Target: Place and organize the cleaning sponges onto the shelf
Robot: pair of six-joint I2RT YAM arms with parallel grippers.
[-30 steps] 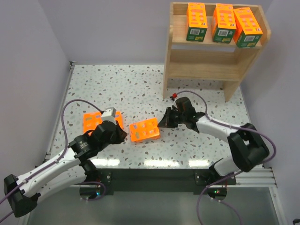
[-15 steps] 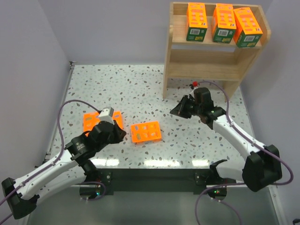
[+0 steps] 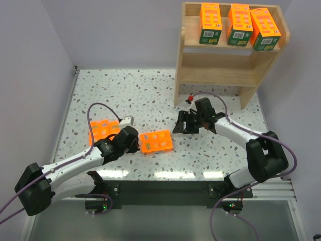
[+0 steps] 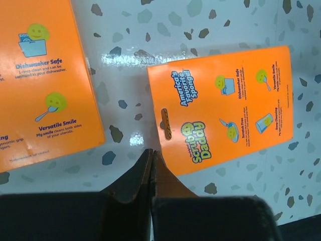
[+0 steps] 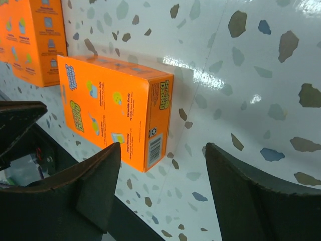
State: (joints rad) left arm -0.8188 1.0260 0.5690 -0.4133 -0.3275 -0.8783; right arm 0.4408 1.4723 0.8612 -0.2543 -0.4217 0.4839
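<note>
**Tally at the sponge shelf**

Counted three cleaning sponges [image 3: 239,23] with dark green ends, standing side by side on the top tier of the wooden shelf [image 3: 220,75], at the far right of the speckled table [image 3: 140,90]. Logged three more lying flat on the table, well apart from the shelf: a lone pack [image 3: 156,141] near the middle front, printed face up, and a pair [image 3: 100,129] side by side off to its left, partly hidden by the left arm [image 3: 75,163].

Found the left claw [image 3: 134,144] pinched fully together, holding nothing, tips right at the lone pack's left end; cannot tell whether touching. Confirmed from the left wrist: closed fingertips [image 4: 145,165] aimed at that pack's near edge.

Found the right claw [image 3: 179,125] spread wide, gripping nothing, low over the table just right of the lone pack and facing it. Noted from the right wrist: barcode end of the pack framed between the two fingers [image 5: 95,186], clear of both.
</note>
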